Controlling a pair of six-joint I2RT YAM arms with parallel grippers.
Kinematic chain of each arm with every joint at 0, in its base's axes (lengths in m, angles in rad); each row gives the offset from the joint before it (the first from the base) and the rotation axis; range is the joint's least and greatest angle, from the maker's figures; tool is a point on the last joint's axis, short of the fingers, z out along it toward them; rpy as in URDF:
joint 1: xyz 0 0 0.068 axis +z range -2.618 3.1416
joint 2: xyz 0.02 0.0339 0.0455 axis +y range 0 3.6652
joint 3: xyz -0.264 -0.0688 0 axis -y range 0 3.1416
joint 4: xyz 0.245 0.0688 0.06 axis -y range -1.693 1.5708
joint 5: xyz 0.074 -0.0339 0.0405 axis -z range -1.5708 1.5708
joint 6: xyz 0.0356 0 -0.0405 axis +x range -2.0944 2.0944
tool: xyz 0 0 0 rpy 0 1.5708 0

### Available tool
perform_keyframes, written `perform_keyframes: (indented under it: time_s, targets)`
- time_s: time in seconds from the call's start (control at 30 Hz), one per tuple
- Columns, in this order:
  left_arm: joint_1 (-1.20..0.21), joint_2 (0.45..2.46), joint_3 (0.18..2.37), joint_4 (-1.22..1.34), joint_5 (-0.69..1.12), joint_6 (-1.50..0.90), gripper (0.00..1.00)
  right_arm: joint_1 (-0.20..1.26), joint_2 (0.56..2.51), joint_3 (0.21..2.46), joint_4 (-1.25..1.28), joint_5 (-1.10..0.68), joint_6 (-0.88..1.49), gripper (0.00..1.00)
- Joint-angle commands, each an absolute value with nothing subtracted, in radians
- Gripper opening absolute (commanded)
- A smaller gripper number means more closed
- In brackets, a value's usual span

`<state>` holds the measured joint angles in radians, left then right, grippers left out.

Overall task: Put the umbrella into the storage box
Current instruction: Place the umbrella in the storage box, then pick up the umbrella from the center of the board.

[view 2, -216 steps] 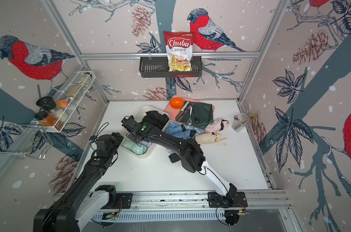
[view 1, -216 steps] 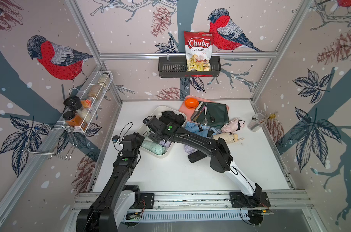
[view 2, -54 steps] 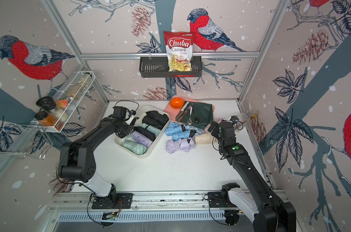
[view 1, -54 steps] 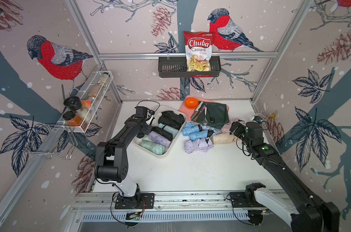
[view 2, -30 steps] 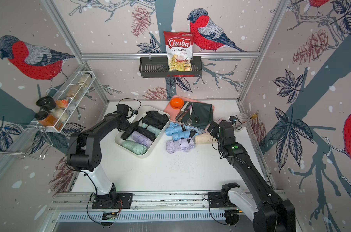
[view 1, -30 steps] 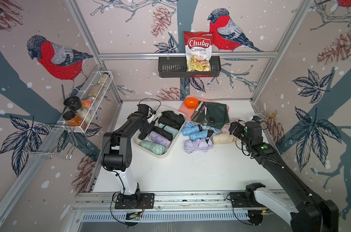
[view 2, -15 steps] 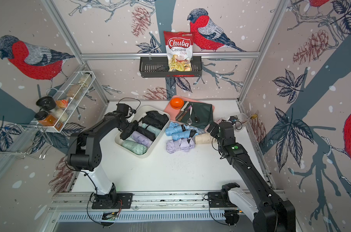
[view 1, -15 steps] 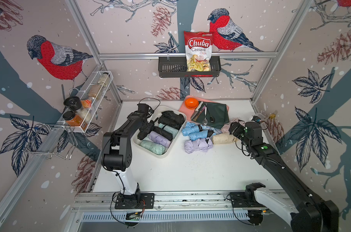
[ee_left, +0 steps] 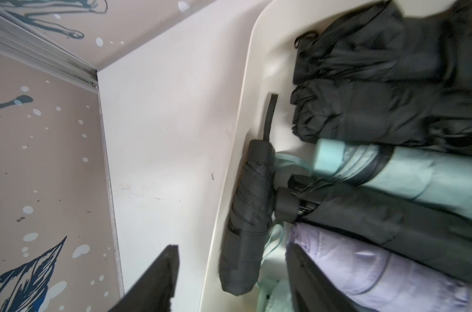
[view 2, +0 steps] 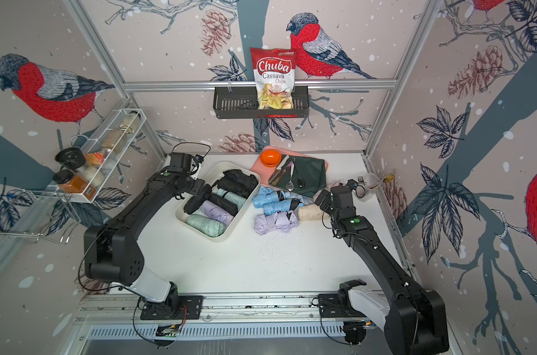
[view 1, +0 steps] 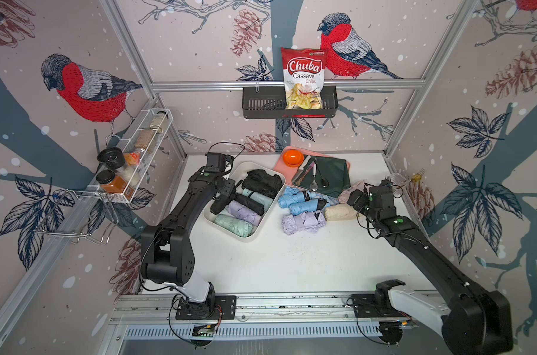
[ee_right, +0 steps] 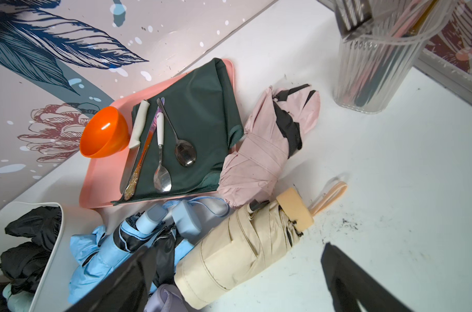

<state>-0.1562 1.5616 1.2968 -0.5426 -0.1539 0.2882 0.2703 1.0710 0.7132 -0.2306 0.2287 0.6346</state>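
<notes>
We find the slim black umbrella (ee_left: 249,213) lying inside the storage box (ee_left: 252,81), lengthwise against the long wall on the left arm's side, its strap end toward the back wall. It lies crosswise to the other folded umbrellas packed in the box: bulky black ones (ee_left: 378,81) at the back end, then a mint one (ee_left: 418,175), a black one (ee_left: 378,224) and a lilac one (ee_left: 364,264). The box stands on the bench (view 1: 291,261), left of centre and toward the back. The left gripper (ee_left: 230,247) is over the box; its jaws stand apart on either side of the slim umbrella's near end, with a gap showing on both sides, and hold nothing. Just beside the box on the bench lie light-blue umbrellas (ee_right: 99,254), a second lilac umbrella (view 1: 304,222), a beige umbrella (ee_right: 224,264) and a pink umbrella (ee_right: 259,154), bunched together. The right gripper (ee_right: 240,247) is over the beige umbrella; its jaws are spread fully wide and grip nothing. Behind this group a pink tray (ee_right: 99,183) carries a green cloth (ee_right: 202,108) with cutlery on it, and an orange bowl (ee_right: 103,132). A clear ribbed cup (ee_right: 372,75) stands near the right wall.
</notes>
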Motion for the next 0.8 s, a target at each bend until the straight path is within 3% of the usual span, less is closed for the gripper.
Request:
perform_keyframes:
  time_s: [0.0,0.23,0.37,0.5,0.77]
  targets:
    - [-0.216,1.51,1.282,-0.476,-0.103,0.275,0.8,0.273,1.092,0.732,-0.264,0.224,0.636,1.0]
    - [-0.432,1.433,1.167,-0.225,0.177,0.316,0.84,0.27,1.115,0.765,-0.284,0.224,0.619,1.0]
    - [-0.569,1.469,1.139,-0.133,0.242,0.379,0.84,0.26,1.111,0.777,-0.298,0.228,0.612,1.0]
    - [-0.644,1.592,1.212,-0.188,0.3,0.412,0.85,0.246,1.093,0.778,-0.304,0.226,0.609,1.0]
    - [-0.798,1.847,1.358,-0.365,0.247,0.544,0.84,0.208,1.053,0.755,-0.319,0.215,0.612,0.99]
